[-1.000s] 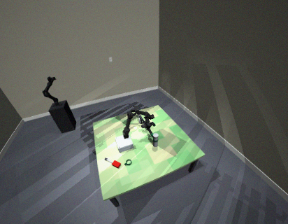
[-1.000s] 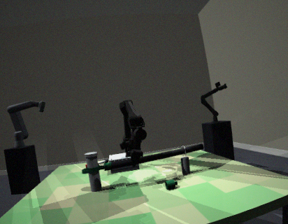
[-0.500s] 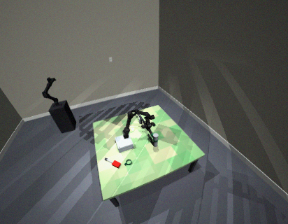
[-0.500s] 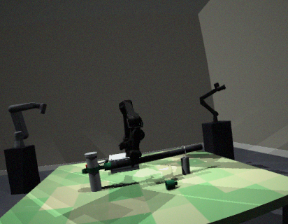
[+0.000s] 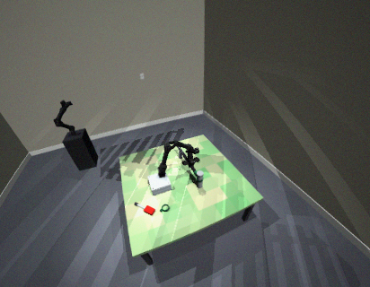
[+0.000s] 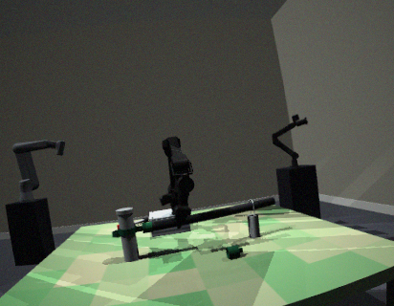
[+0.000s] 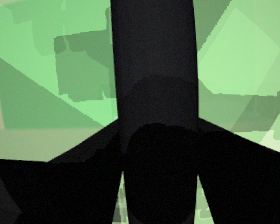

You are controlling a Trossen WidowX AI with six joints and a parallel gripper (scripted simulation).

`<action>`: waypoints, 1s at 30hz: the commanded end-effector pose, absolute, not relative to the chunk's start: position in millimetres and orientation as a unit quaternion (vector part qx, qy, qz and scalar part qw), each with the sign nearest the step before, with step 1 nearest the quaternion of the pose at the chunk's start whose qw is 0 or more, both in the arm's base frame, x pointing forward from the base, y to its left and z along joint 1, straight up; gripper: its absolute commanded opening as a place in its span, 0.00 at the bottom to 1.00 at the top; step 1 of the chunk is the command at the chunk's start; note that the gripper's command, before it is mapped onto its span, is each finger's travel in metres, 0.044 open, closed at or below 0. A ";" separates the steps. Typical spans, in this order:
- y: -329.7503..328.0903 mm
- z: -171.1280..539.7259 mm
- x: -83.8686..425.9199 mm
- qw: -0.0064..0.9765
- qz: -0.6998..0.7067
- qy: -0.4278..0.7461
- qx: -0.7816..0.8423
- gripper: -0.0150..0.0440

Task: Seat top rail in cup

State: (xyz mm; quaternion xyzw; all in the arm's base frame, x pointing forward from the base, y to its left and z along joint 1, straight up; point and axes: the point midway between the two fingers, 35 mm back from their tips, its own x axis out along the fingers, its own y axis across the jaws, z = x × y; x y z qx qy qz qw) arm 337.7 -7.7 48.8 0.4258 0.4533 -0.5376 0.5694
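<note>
Gripper [image 6: 181,221] clamped on top rail [image 6: 218,210] at center frame, rail level above counter [image 6: 299,268]. Left rail end at green brace band [image 6: 123,232] on big post [image 6: 126,234]. Right end short of counter's far edge, through loop cap [image 6: 251,206].

No text, label, brand, number or sign can be read in any of the views. The surfaces that show carry only plain colours and patches of green, and nothing on them has letters or digits.
</note>
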 end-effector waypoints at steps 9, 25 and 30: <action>-19.0 51.0 339.5 0.572 -0.539 0.449 0.425 0.25; -20.1 48.8 338.3 0.569 -0.539 0.454 0.425 0.25; -20.1 48.8 338.3 0.569 -0.539 0.454 0.425 0.39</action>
